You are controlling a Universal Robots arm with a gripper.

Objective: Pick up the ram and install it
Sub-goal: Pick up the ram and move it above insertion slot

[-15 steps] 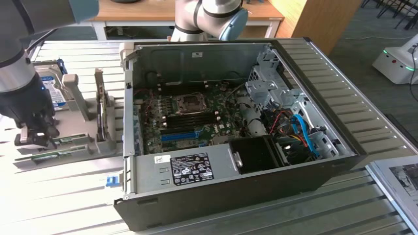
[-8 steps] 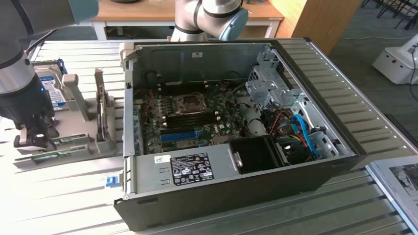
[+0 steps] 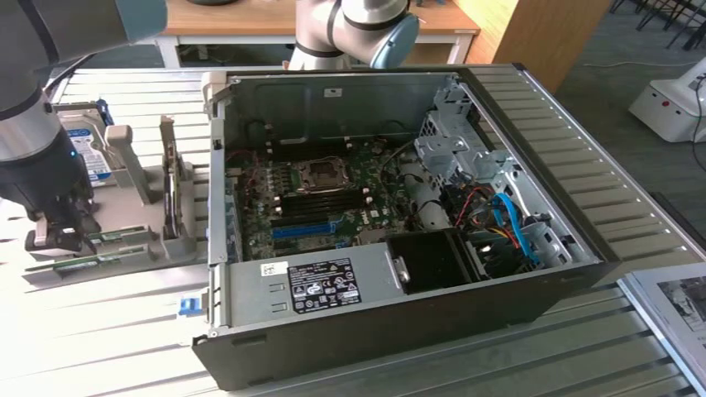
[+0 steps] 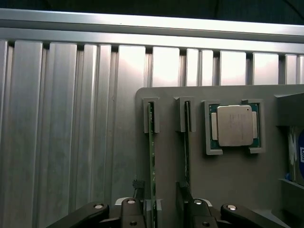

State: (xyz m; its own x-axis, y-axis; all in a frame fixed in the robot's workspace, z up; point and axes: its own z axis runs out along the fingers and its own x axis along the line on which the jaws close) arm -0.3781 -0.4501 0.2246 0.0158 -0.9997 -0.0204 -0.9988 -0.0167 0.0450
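Open tool [image 4: 159, 211] straddles the ram [image 4: 152, 156], standing on edge in its grey holder [image 4: 228, 185] on the surface [image 4: 61, 133]; best to centre the jaws, drop low, and close squarely on both faces, clear of the neighbouring stick [image 4: 187, 152].

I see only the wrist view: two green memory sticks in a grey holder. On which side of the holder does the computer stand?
Observer: The computer case stands at the exterior view's right of the grey holder.
Operator: Do you see slots for memory inside it?
Observer: Yes. Its side is open, and a row of black slots lies next to the processor socket.
Operator: Where is the gripper along the holder?
Observer: It hangs over the holder's end farthest from the case, where the memory sticks lie.
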